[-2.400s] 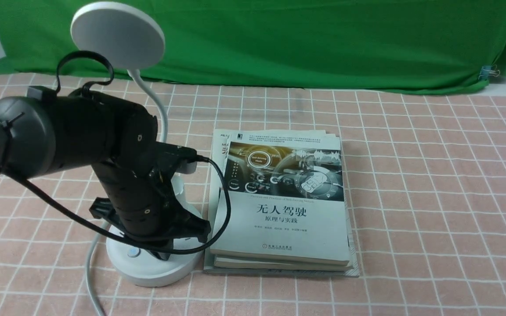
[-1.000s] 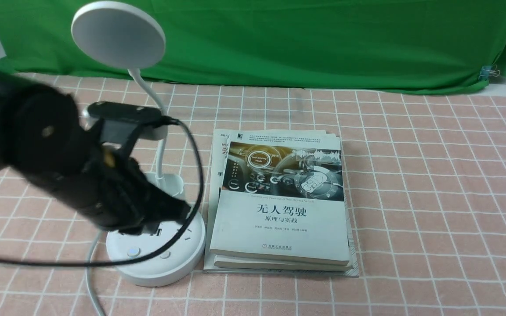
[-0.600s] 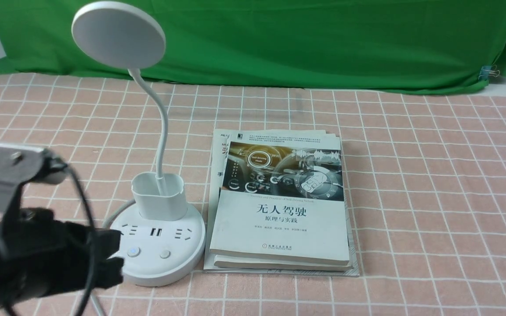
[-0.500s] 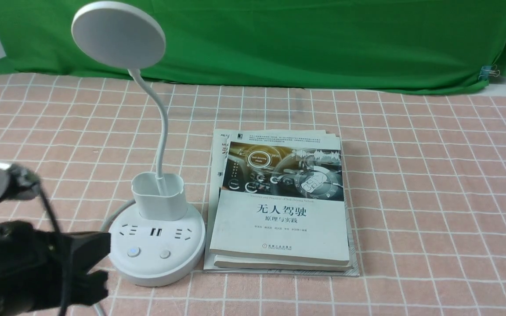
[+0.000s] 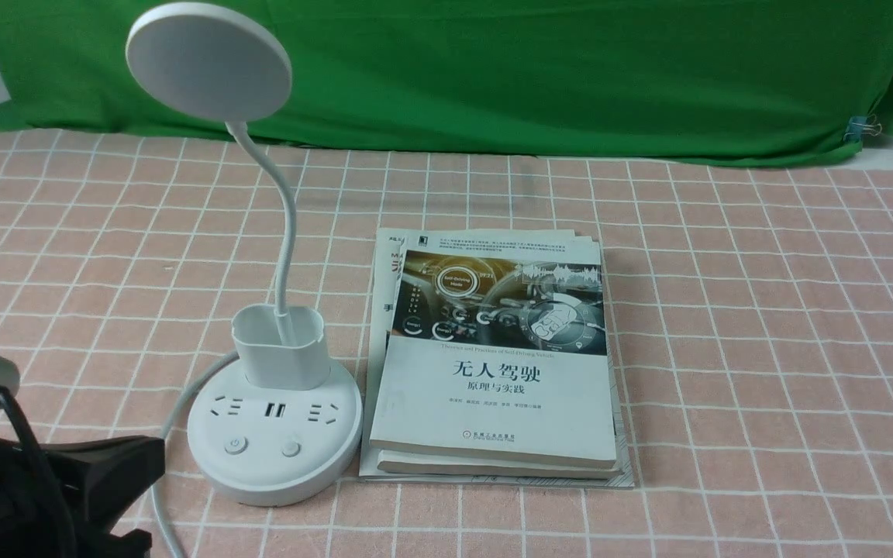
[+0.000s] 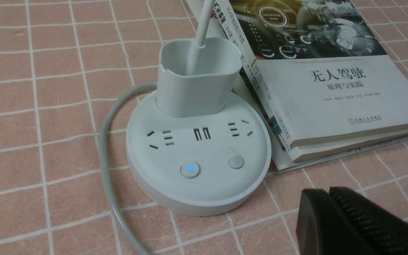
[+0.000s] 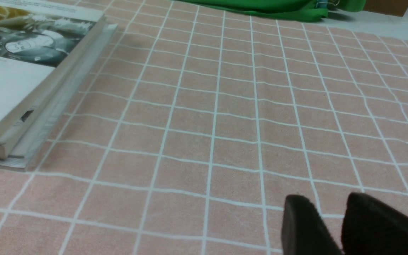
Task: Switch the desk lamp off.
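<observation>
Front view showed the left end effector (image 6: 326,193) well above the counter, near and to the left of the lamp's base, touching nothing. Only a dark edge of its fingers appeared in the left wrist view, but it was clenched. The right end effector (image 7: 338,207) hung far right over bare checked cloth, fingers drawn almost together, grasping nothing.

The desk lamp (image 5: 276,457) stood at the near left, just beside the stack of books (image 5: 493,364). Its left button (image 6: 190,169) glowed blue in the wrist view; the right button (image 6: 236,162) was dark. The disc head (image 5: 208,60) faced me, and it showed no glow.

A second press would likely toggle the lamp on again. The white cord (image 6: 106,141) curled along the base's left side, near the left end effector, and a careless sweep could snag it and drag the base.

The cup holder (image 6: 197,88) held only the lamp's neck.
</observation>
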